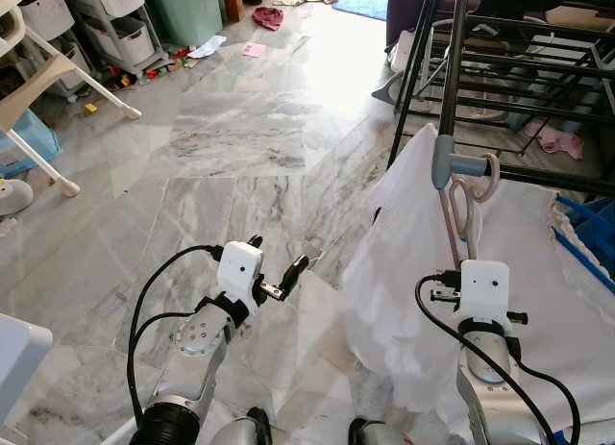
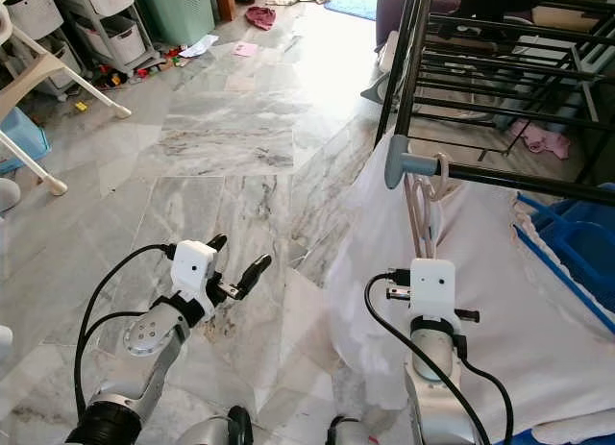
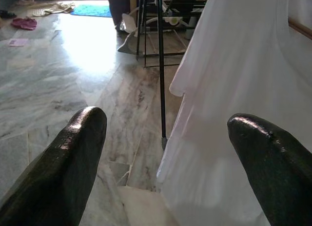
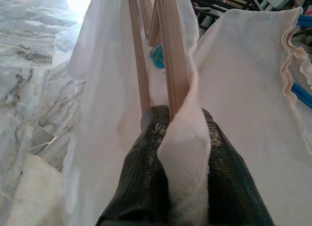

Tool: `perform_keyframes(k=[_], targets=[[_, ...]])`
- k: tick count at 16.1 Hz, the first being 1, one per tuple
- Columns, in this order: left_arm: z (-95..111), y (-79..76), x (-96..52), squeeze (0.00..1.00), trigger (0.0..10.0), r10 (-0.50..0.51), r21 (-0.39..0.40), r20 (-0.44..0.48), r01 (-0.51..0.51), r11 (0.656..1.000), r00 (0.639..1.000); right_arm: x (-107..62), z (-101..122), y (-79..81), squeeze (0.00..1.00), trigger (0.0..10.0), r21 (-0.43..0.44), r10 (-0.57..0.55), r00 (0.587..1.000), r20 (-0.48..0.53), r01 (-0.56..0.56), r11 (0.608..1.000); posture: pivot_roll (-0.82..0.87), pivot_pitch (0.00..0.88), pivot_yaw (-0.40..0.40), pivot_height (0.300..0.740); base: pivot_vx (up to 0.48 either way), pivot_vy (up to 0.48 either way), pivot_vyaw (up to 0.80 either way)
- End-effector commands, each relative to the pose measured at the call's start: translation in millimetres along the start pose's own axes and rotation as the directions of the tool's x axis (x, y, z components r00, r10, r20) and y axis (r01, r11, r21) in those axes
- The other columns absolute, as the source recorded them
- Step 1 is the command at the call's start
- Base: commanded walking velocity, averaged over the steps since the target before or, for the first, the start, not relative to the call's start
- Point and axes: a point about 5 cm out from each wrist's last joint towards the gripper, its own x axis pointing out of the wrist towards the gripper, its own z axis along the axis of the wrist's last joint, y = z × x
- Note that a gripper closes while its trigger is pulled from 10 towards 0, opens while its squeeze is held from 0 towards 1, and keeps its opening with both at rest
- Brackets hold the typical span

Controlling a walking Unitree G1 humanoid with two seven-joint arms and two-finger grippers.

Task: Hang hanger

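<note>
Standing beside the black drying rack (image 1: 500, 89), the robot has its right gripper (image 4: 183, 138) raised in front of it, the two black fingers (image 4: 146, 157) pressed together on a fold of white cloth (image 4: 185, 162) and the pale beige hanger (image 1: 459, 210) that carries it. The hanger's hook (image 1: 485, 181) loops over the rack's lower black bar, right next to a grey plastic end cap (image 1: 444, 161), so the hanger sits at the rail while the fingers grip it from below. The white garment (image 1: 404, 301) drapes down from it toward the marble floor (image 1: 240, 147), with a blue basket (image 1: 591, 229) just behind on the robot's right. The left gripper (image 1: 274, 267) is held out low over the floor tiles, apart from the garment, its fingers (image 3: 73, 157) spread wide with nothing between them. A white plastic chair (image 1: 38, 89) and storage drawers (image 1: 120, 22) stand well off on the robot's left.
</note>
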Motion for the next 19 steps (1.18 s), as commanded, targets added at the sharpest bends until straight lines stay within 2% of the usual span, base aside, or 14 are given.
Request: perform_keyframes(k=[1, 4, 5, 6, 7, 8, 10, 12, 15, 17, 19], targets=[[-1.2, 1.2, -1.9, 0.00, 10.0, 0.006, 0.010, -0.006, -0.006, 1.000, 1.000, -1.7, 8.0, -5.2, 1.00, 10.0, 0.009, -0.025, 0.998, 0.053, 0.024, 1.000, -0.14, 0.192, 0.058, 0.740, 0.000, 0.000, 0.00], [-2.3, 1.3, -2.5, 0.00, 10.0, 0.003, 0.013, -0.011, -0.003, 1.000, 1.000, -2.6, 7.1, -4.6, 1.00, 10.0, 0.001, -0.026, 0.998, 0.050, 0.026, 1.000, -0.14, 0.192, 0.058, 0.740, 0.000, 0.000, 0.00], [-2.6, 1.1, -2.7, 0.00, 10.0, 0.002, 0.013, -0.012, -0.002, 1.000, 1.000, -2.5, 5.5, -4.2, 0.96, 10.0, 0.006, -0.025, 0.999, 0.039, 0.024, 1.000, -0.14, 0.191, 0.059, 0.740, 0.000, 0.000, 0.00], [-2.7, 1.1, -2.7, 0.00, 10.0, 0.001, 0.013, -0.012, -0.001, 1.000, 1.000, -2.2, 4.3, -4.1, 0.59, 10.0, 0.008, -0.023, 0.999, 0.032, 0.023, 1.000, -0.14, 0.191, 0.059, 0.740, 0.000, 0.000, 0.00], [-3.1, 0.9, -2.7, 0.00, 10.0, -0.001, 0.014, -0.014, 0.001, 1.000, 1.000, -1.7, 1.0, -4.7, 0.00, 10.0, 0.023, -0.026, 1.000, 0.010, 0.026, 0.999, -0.14, 0.189, 0.057, 0.740, 0.000, 0.000, 0.00], [-3.8, 1.5, -3.3, 0.00, 10.0, 0.002, 0.018, -0.015, -0.002, 1.000, 1.000, -1.1, -0.4, -9.4, 0.00, 10.0, 0.044, -0.061, 0.998, 0.003, 0.060, 0.997, -0.13, 0.185, 0.056, 0.740, 0.000, 0.000, 0.00], [1.7, 4.9, -1.7, 0.00, 10.0, 0.026, 0.034, 0.012, -0.026, 0.999, 1.000, 1.1, 8.6, -18.5, 0.00, 10.0, 0.045, -0.100, 0.993, 0.056, 0.098, 0.994, -0.13, 0.177, 0.059, 0.740, 0.000, 0.000, 0.00], [17.2, 8.7, 4.7, 0.00, 10.0, 0.049, 0.052, 0.072, -0.052, 0.997, 0.996, 2.2, 15.5, -19.9, 0.00, 10.0, 0.042, -0.091, 0.991, 0.094, 0.087, 0.995, -0.13, 0.175, 0.062, 0.740, 0.000, 0.000, 0.00], [28.9, 10.6, 11.8, 0.00, 10.0, 0.067, 0.054, 0.112, -0.074, 0.996, 0.991, 0.8, 9.1, -16.9, 0.00, 10.0, 0.056, -0.078, 0.995, 0.060, 0.075, 0.996, -0.13, 0.172, 0.065, 0.740, 0.000, 0.000, 0.00], [11.9, 4.6, 8.3, 0.00, 10.0, 0.025, 0.044, 0.046, -0.027, 0.999, 0.999, -0.8, -1.7, -11.0, 0.00, 10.0, 0.106, -0.066, 0.998, -0.015, 0.067, 0.992, -0.14, 0.174, 0.068, 0.740, 0.000, 0.000, 0.00], [0.9, -4.2, 2.9, 0.00, 10.0, -0.047, 0.005, 0.018, 0.047, 0.999, 0.999, -0.7, -4.3, -7.8, 0.00, 10.0, 0.132, -0.050, 0.998, -0.041, 0.055, 0.990, -0.14, 0.177, 0.067, 0.740, 0.000, 0.000, 0.00]])
